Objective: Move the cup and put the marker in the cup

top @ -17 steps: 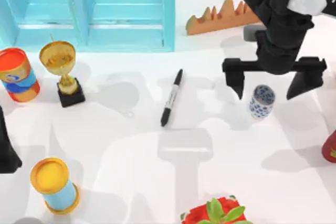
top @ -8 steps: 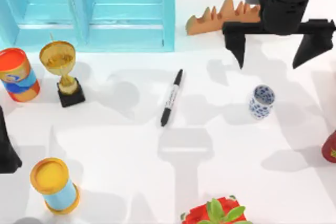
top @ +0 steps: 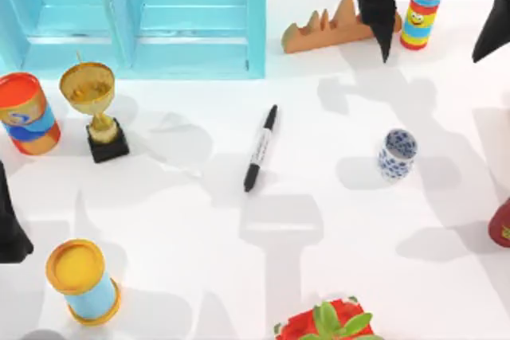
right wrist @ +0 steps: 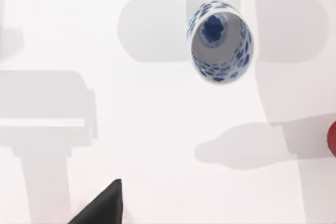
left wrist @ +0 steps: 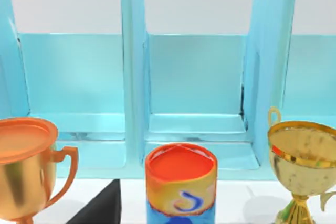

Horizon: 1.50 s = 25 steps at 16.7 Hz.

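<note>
Two task objects sit untouched on the white surface [top: 199, 276]: the small white porcelain cup with a blue floral pattern [top: 397, 154], upright on the right half, and the slim black marker pen with a pale label band [top: 260, 148], lying flat near the centre, well apart from the cup on its left.

My right gripper [top: 437, 23] hangs high over the far right of the surface, its fingers [top: 381, 25] spread wide and empty, beyond the cup and not above it. From the right wrist view, the cup [right wrist: 220, 41] shows its open mouth and blue-flecked inside. My left arm [top: 11, 228] is parked at the near left edge; I cannot tell how its fingers stand.

I judge the cup light but rigid, glazed and so slippery, and breakable if knocked over or squeezed hard. A hold across its rounded wall, below the rim, with both fingers squarely opposed, looks safest; it has no handle. The marker looks light, stiff and inclined to roll; I would pinch it across the barrel near the label band, so it hangs balanced before being tipped upright into the cup's narrow mouth.

A gold trophy goblet on a black base [top: 93, 106] stands far left, clear of both.
</note>
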Available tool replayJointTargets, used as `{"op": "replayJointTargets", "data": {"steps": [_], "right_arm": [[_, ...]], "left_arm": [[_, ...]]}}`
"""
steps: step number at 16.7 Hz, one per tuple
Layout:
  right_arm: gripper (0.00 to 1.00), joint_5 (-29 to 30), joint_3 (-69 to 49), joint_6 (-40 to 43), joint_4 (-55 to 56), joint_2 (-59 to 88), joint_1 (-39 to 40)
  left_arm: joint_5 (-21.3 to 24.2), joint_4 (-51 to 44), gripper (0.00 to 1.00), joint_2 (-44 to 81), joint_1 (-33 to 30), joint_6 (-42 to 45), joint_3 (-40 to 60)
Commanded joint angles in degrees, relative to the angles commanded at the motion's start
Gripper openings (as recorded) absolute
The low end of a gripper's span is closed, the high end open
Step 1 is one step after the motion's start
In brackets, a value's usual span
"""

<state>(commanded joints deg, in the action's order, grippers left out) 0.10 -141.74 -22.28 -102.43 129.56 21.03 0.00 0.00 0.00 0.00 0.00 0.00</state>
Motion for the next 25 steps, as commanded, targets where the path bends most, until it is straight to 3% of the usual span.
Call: {"op": "replayJointTargets", "data": {"steps": [7, 17, 25], "right_arm": [[1.0, -0.5, 0.2, -2.3, 2.1, 1.1, 1.3], [1.0, -5.4, 3.6, -28.0, 25.0, 14.5, 12.8], [1.0, -5.7, 5.6, -29.4, 28.6, 16.0, 13.5]], "left_arm": [[0.0, 0.0, 1.0, 0.0, 0.0, 0.0, 0.0], [0.0, 0.0, 1.0, 0.0, 0.0, 0.0, 0.0], [0.0, 0.0, 1.0, 0.0, 0.0, 0.0, 0.0]]}}
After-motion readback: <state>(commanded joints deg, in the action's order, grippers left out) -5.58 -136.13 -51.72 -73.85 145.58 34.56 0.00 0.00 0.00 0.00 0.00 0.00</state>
